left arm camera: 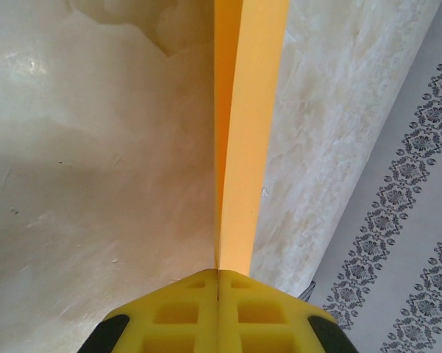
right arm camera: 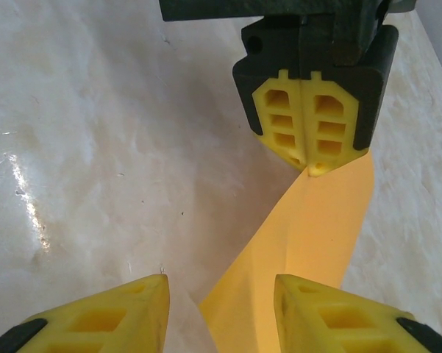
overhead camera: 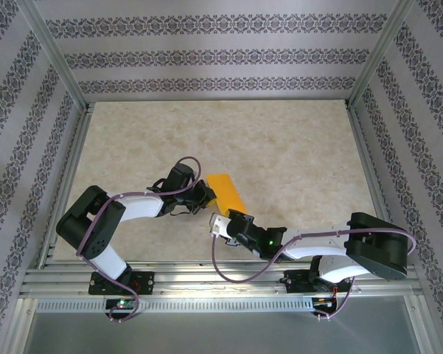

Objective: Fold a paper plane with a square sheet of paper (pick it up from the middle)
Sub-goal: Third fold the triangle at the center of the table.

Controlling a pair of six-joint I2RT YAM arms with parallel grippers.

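Where the left gripper [left arm camera: 218, 273] pinches, its yellow jaws are pressed together on one end of the orange sheet of paper [left arm camera: 246, 147]; the sheet runs away from the pads as a narrow band, apparently lifted off the marbled table [overhead camera: 280, 140] at that end (two layers seem to meet at the grip, though I cannot say for sure that it is creased). From above, the paper sits near the middle of the table, just beside the left claw and a little beyond the right gripper [right arm camera: 221, 281]; the right jaws stand apart and empty, with the paper's lower part passing between them, touching neither finger as far as I can tell. I judge the paper very light, thin and limp; it sags and twists between supports, it will crease wherever it is squeezed, and it can slide on the smooth tabletop; a hard tug against the clamped end could tear it. A sensible hold for the right claw would be the free edge near the middle of the band, closing gently on both layers so the fold runs straight.
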